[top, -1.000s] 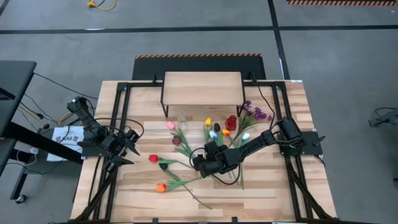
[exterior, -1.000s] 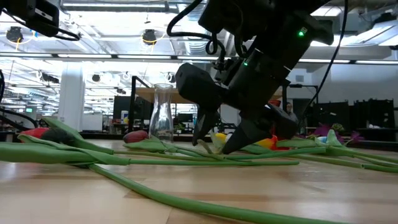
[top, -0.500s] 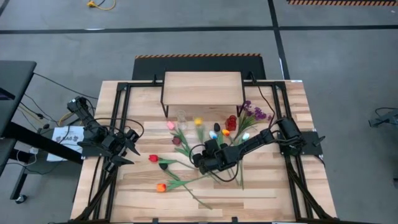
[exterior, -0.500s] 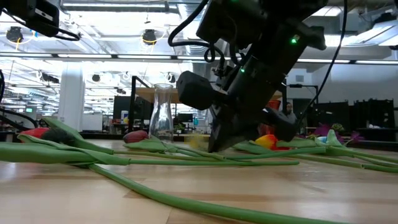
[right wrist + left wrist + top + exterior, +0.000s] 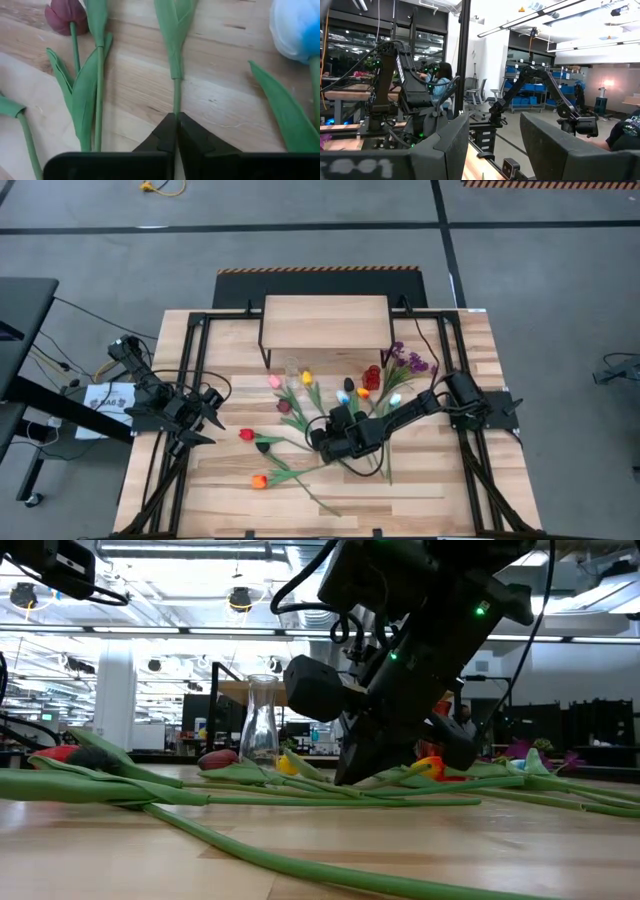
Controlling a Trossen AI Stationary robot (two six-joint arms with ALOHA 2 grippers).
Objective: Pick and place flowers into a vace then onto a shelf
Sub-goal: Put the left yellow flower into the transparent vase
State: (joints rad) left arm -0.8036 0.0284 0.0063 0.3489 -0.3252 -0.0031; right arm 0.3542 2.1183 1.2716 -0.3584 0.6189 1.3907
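Grey concrete floor point(image 5: 300, 240) around the wood-plank surface point(image 5: 420, 480); ceiling strip lights point(image 5: 545, 15), blue storage bins point(image 5: 520, 90) behind

- The shelf point(image 5: 325, 320) stands at the table's point(image 5: 430, 490) far edge, centred.
- The vase point(image 5: 293, 367) stands just before the shelf.
- The flowers point(image 5: 345, 395) lie spread across the table's middle.
- The right gripper point(image 5: 322, 432) sits among them; the left gripper point(image 5: 212, 420) waits at the left edge.

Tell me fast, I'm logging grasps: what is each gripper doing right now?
Left gripper: open, empty, parked at the table's left edge.
Right gripper: shut on the yellow tulip's stem, low over mid-table.
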